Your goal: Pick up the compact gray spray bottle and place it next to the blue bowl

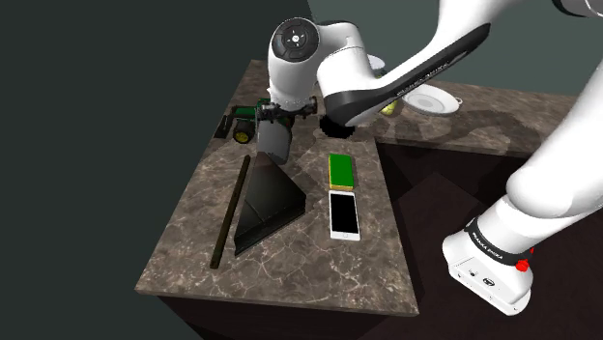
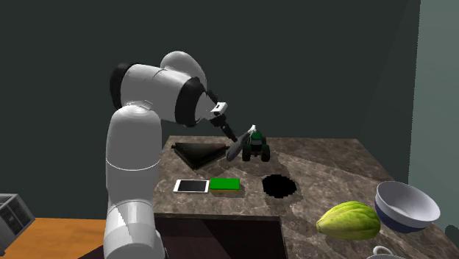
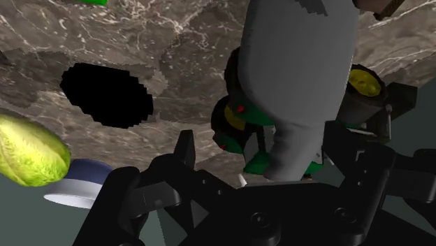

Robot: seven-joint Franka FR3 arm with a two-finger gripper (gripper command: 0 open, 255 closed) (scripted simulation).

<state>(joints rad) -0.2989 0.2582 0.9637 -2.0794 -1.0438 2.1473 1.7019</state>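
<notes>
Near the toy tractor (image 2: 259, 147), the tilted tool (image 2: 232, 135) is open around a gray spray bottle (image 2: 236, 151).

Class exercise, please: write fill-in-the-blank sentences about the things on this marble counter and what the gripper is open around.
1. The gripper is open around the spray bottle, whose colour is ____.
2. The wheeled green toy close to it is a ____.
3. The white phone lies next to a flat block coloured ____.
4. The bowl beside the yellow-green squash is ____ outside.
Missing words: gray; tractor; green; blue.
</notes>
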